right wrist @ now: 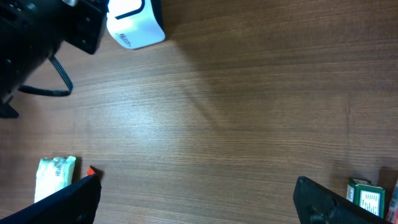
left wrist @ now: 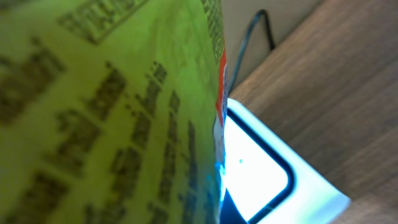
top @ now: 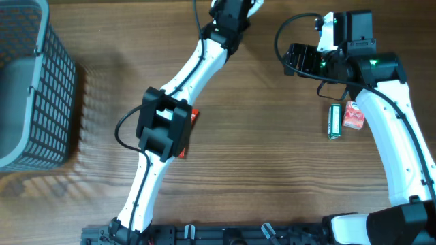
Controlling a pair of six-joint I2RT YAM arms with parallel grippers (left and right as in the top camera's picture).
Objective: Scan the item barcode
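Desk (top: 272, 156): brown wood grain, fills the overhead frame.
Basket (top: 41, 88): grey mesh, at the left edge of the overhead frame.
Scanner (left wrist: 255, 165): white body with a dark-rimmed window glowing bright, lower centre of the left wrist frame; it sits on the desk with a dark cable behind it.
Packet (left wrist: 106, 112): the task's thing, filling the left half of the left wrist frame, right up against the lens. Its face is yellow-green with blocks of dark print too blurred to read, and its right edge shows orange-red and blue. It is just in front of the lit window; I can't tell whether they touch.
Left tool (top: 231, 13): top centre of the overhead frame, clamped tight with the packet in it; its fingers are hidden.
Right tool (right wrist: 196, 183): spread wide, holding nothing.
Green box (top: 334, 121): right of the overhead frame, lying beside a small red-and-white pack (top: 353, 116).
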